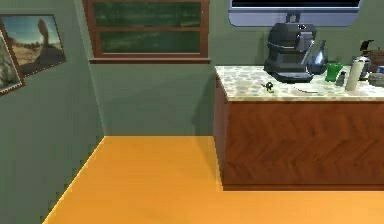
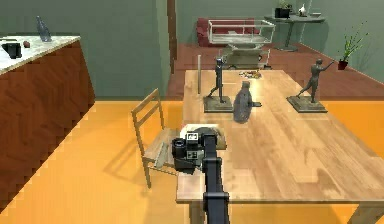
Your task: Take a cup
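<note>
**Forward view: cup on the marble worktop, well apart from the gripper**

Forward view. Small green cup (image 1: 333, 71) upright on the marble worktop (image 1: 245, 76) near the view's right, between a dark coffee machine (image 1: 292, 52) and a white bottle (image 1: 355, 73).

Arm side view. Gripper (image 2: 180, 153) at the end of the arm (image 2: 214, 188), at the near corner of a wooden worktop (image 2: 290, 150), beside a chair (image 2: 150, 122), with a pale flat thing (image 2: 205, 131) just behind it. Cannot tell whether anything is held. Marble worktop at the view's left edge, well apart from the gripper. Cup judged to lie off to that left side, so probably a drive forward before any reach
</note>
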